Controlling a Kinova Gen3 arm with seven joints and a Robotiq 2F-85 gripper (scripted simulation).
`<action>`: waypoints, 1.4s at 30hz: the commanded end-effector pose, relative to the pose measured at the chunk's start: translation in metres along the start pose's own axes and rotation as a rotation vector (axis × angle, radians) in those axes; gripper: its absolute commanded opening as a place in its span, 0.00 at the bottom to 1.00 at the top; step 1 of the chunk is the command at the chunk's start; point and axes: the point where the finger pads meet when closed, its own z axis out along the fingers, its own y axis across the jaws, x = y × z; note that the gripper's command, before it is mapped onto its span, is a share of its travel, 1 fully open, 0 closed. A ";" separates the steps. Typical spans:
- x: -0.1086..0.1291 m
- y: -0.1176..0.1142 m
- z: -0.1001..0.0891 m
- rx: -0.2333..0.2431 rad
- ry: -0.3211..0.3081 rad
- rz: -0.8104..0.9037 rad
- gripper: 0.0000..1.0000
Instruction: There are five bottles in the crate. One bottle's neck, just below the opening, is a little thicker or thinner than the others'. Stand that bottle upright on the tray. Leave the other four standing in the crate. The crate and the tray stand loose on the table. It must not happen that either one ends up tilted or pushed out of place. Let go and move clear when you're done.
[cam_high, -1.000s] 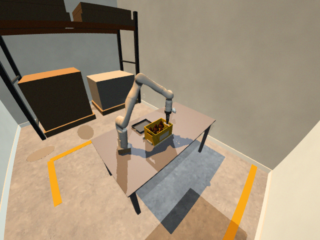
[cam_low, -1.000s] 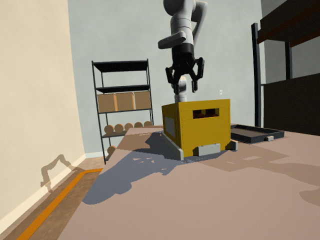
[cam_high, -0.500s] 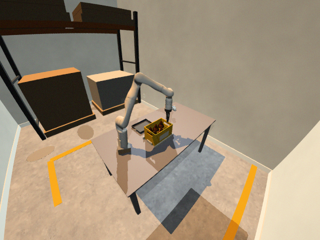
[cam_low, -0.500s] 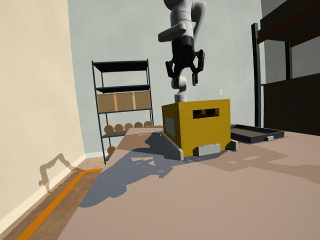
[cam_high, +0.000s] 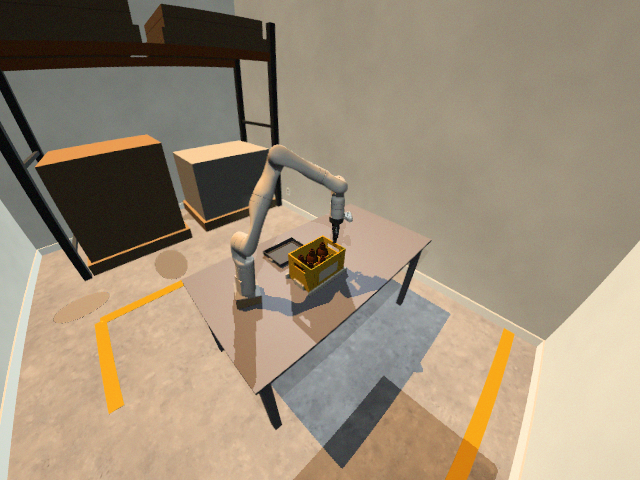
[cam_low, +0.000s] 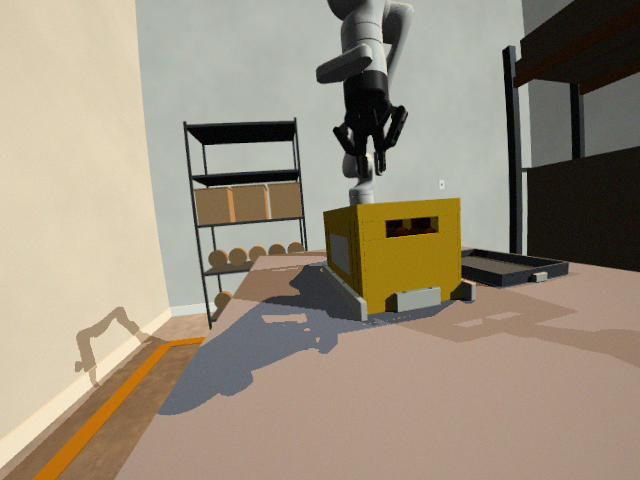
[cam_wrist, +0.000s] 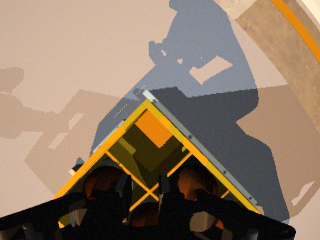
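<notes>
Gripper (cam_low: 370, 164) is pulled nearly together with nothing pinched that I can see. It hangs just above the crate (cam_low: 408, 258), over one corner, clear of the rim. Bottles (cam_high: 312, 254) are down in the crate below the fingers; can't tell which neck is the odd one. Tray (cam_low: 516, 266) sits beside the crate on the table (cam_low: 361, 403).

A black shelf rack (cam_low: 188, 170) stands by the grey wall, with three cardboard boxes (cam_low: 248, 202) on one level and round brown balls (cam_low: 238, 255) below. Two big crates on pallets (cam_high: 111, 198) sit under a tall dark rack (cam_high: 270, 82). Orange floor tape (cam_high: 107, 361) frames the counter (cam_high: 289, 330).
</notes>
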 end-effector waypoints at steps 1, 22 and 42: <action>0.000 0.000 -0.001 0.001 0.001 0.000 0.00; -0.002 -0.003 -0.001 0.001 0.001 0.000 0.00; -0.064 -0.064 -0.001 0.001 0.001 0.000 0.64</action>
